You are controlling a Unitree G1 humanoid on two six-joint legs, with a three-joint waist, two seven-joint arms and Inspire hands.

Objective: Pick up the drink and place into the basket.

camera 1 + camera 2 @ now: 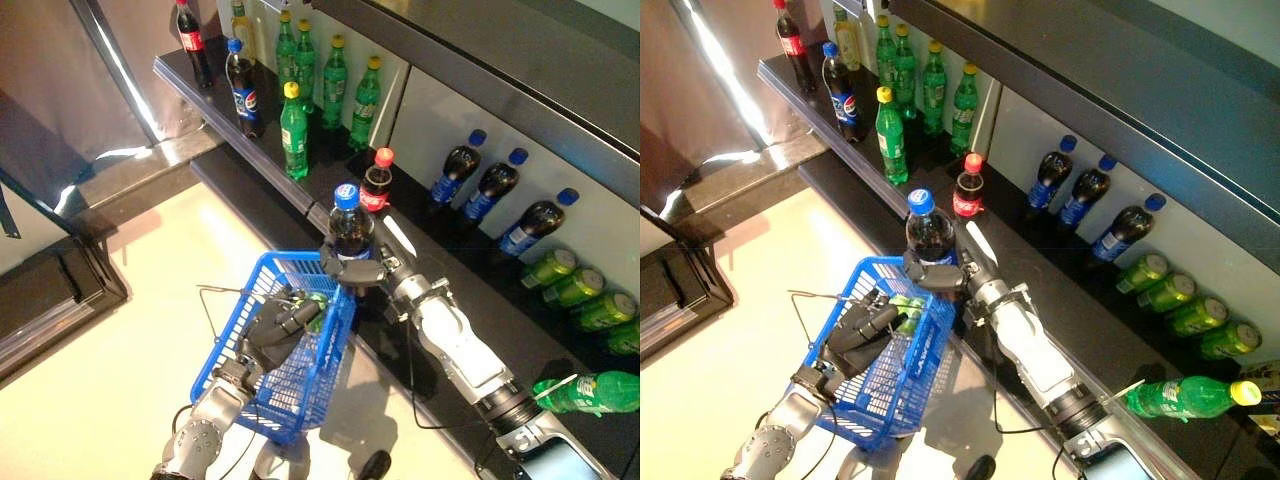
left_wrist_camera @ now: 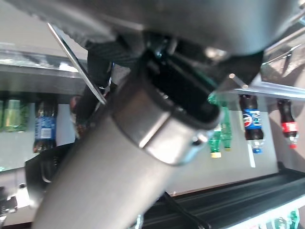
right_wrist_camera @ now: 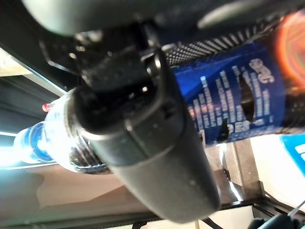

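My right hand (image 1: pixel 362 271) is shut on a dark cola bottle with a blue cap and blue label (image 1: pixel 349 226). It holds the bottle upright just above the far rim of the blue basket (image 1: pixel 240 310). The same bottle shows in the right eye view (image 1: pixel 929 229) and close up in the right wrist view (image 3: pixel 228 98), with my right hand (image 3: pixel 143 129) curled round it. My left hand (image 1: pixel 272 331) is shut on the thin wire handles and holds the blue basket up in front of the shelf. A green drink (image 1: pixel 316 300) lies inside the basket.
A dark low shelf (image 1: pixel 430 260) runs along the back. On it stand green bottles (image 1: pixel 293 133), a red-capped cola bottle (image 1: pixel 377 182) and blue-capped cola bottles (image 1: pixel 457 168). Green cans (image 1: pixel 575 287) and a lying green bottle (image 1: pixel 590 392) are at the right. A dark step (image 1: pixel 50 290) lies left.
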